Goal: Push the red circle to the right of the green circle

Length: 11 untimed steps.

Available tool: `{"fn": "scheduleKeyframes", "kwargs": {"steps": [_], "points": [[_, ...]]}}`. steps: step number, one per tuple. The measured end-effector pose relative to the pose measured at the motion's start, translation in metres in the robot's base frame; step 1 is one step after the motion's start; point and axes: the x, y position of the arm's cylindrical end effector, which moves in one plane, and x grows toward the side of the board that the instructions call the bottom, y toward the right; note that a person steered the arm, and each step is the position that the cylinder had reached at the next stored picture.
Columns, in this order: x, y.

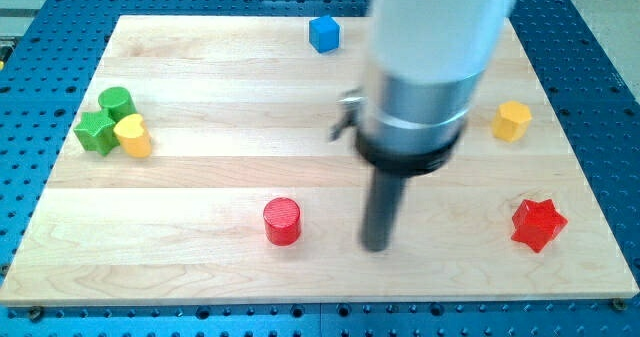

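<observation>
The red circle (282, 220) stands on the wooden board (200, 177) near the view's bottom, left of centre. The green circle (116, 102) stands at the view's far left, touching a green star (96, 132) and a yellow heart (133, 135). My tip (376, 245), moving fast, is low over the board to the right of the red circle, a short gap apart from it. The rod rises from the tip into the arm's grey and white body, which covers the board's top middle.
A blue cube (323, 33) sits at the view's top centre. A yellow block (511, 120) sits at the right. A red star (537, 224) sits at the lower right. The board lies on a blue perforated table (600, 37).
</observation>
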Motion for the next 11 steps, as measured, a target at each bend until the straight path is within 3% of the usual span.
{"fn": "scheduleKeyframes", "kwargs": {"steps": [1,3,5,6,7,8,10,11], "points": [[-0.003,-0.085],[-0.106,-0.158],[-0.161,-0.121],[-0.167,-0.167],[-0.17,-0.101],[-0.206,-0.089],[-0.211,-0.194],[-0.218,-0.158]]}}
